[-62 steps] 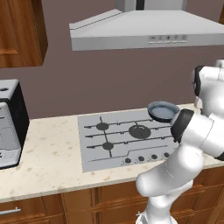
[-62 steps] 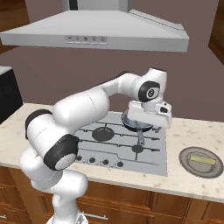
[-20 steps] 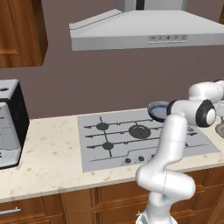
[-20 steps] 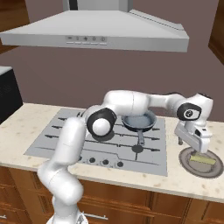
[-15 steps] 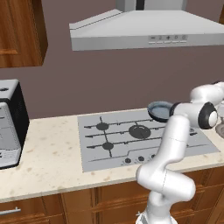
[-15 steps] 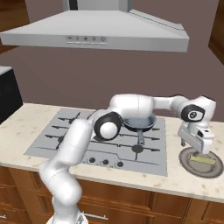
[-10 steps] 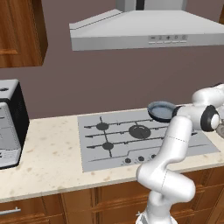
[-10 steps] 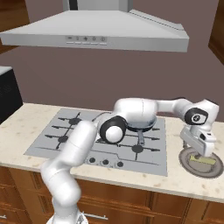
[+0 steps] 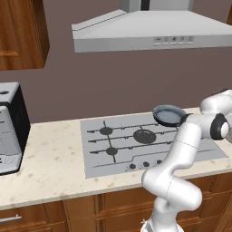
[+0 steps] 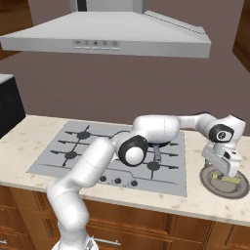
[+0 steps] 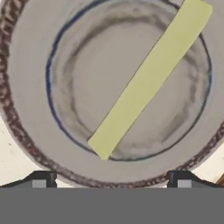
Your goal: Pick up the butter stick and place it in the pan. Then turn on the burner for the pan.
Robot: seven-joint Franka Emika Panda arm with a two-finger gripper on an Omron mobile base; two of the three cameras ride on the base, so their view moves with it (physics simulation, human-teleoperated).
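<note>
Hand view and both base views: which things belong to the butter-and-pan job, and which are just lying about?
Job: pale yellow butter stick; small dark-rimmed pan; steel cooktop; open gripper.
Lying about: round grey plate under the butter; black toaster; grey range hood.

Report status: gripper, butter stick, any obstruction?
Gripper open, poised above plate. Butter stick lying diagonally on plate, ungrasped. Pan on stove's rear burner. Nothing blocking.
</note>
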